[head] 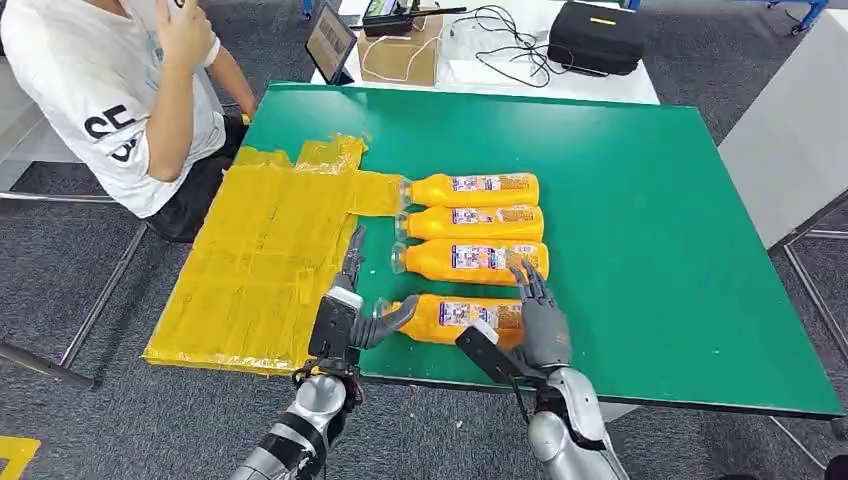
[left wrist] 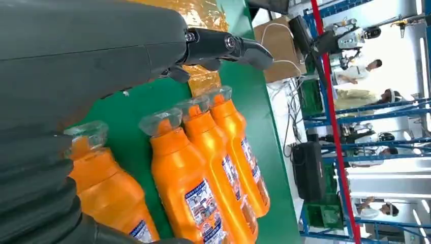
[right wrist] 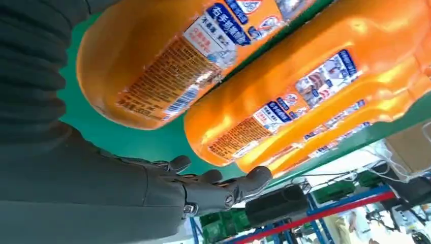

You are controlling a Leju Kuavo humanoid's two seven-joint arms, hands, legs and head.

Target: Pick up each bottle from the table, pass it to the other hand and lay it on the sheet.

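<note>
Orange bottles (left wrist: 203,178), clear caps close-up

grey carpet (head: 700,60), white table (head: 600,85)

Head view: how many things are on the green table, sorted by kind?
Orange bottles: 4, all lying on their sides, and the nearest one between the two hands.
Yellow sheet: 1, spread flat over the table's left edge.
Total: 5

Nearest bottle (head: 455,316) (base) — behind right hand (head: 541,322)
</note>
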